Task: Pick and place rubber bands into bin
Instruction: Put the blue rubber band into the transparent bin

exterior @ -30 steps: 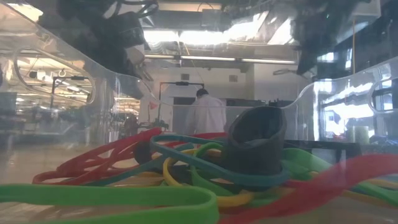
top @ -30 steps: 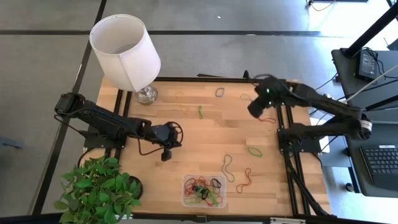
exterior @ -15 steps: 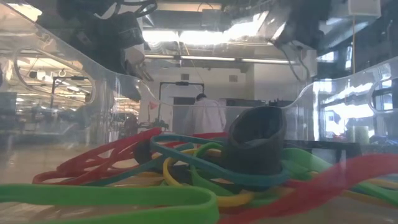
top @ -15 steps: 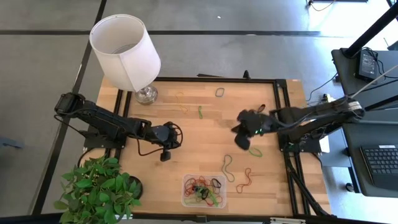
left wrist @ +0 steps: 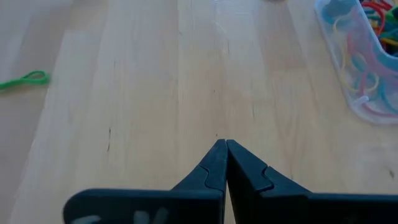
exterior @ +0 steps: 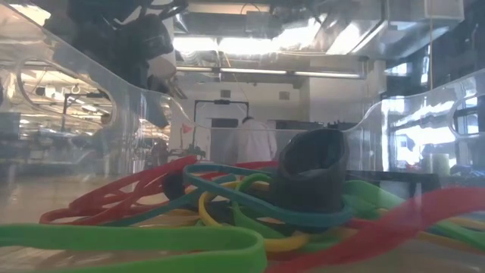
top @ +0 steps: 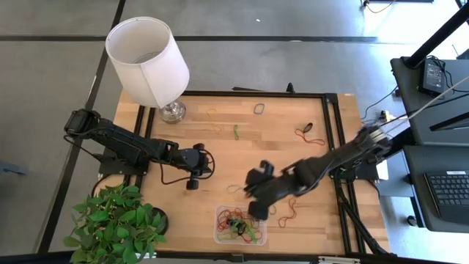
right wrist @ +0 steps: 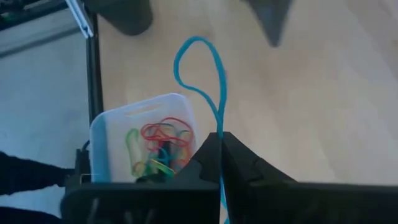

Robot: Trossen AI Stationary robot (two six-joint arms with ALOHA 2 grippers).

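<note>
Right gripper [right wrist: 221, 146] is pinching a blue rubber band [right wrist: 202, 74] shut-jawed just beside the bin [top: 239, 224]; left gripper [left wrist: 225, 152] is idling closed, empty, mid-table; floppy loop risks catching the rim, spilling outside.

**Where the Cameras Look**

One camera hangs high and looks straight down on the whole table [top: 220, 158]. One sits very low inside the bin [exterior: 91, 114], facing the room. Each wrist camera looks down close at the table. High and wrist views share the bin.
</note>
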